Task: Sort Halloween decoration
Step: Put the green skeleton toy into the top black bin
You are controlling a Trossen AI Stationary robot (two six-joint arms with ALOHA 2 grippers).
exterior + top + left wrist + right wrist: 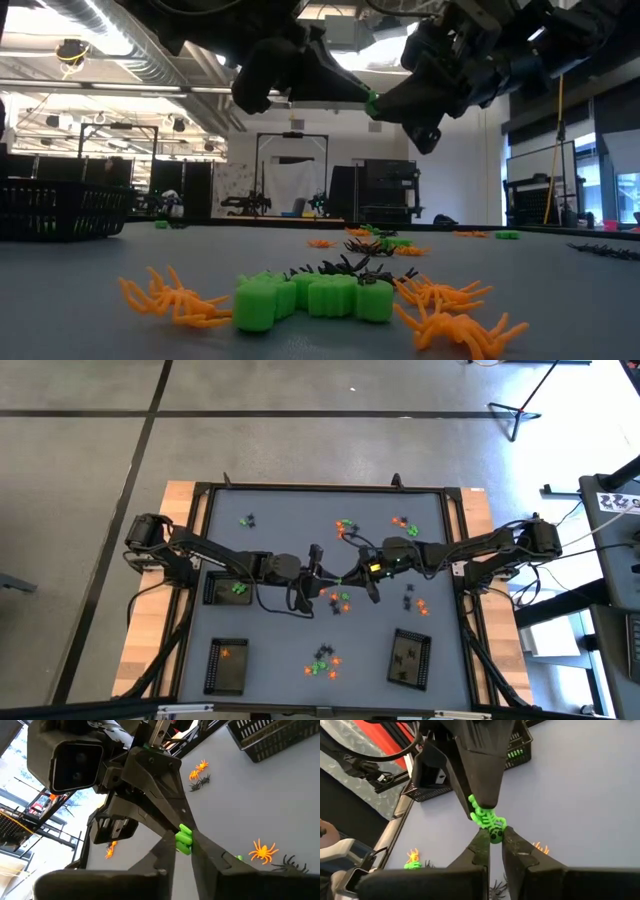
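Observation:
A small bright green skeleton trinket (487,820) hangs in mid-air over the middle of the table, between my two grippers. My left gripper (338,573) comes in from the table's left, my right gripper (360,571) from its right. Both are shut on the trinket, fingertip to fingertip, which the low view shows as a green speck (372,102). More orange, green and black Halloween decoration lies loose on the grey table top: clusters at the far side (345,528), the middle (340,600) and the near edge (310,295). My left gripper pinches one end of the green skeleton (183,840) between its two fingertips. It comes from the table's left, slanting slightly down. The trinket is clear of the table. My right gripper pinches the skeleton's skull end (495,834) between its two fingertips. It comes from the table's right, slanting slightly down. The body sticks out past the tips toward the left gripper's fingers (482,795).
Three black mesh trays stand on the table: one at the left with green pieces (226,589), one near left with an orange piece (227,665), and one near right (409,658). Further trinkets lie at the far left (248,520), far right (402,522) and right (415,600).

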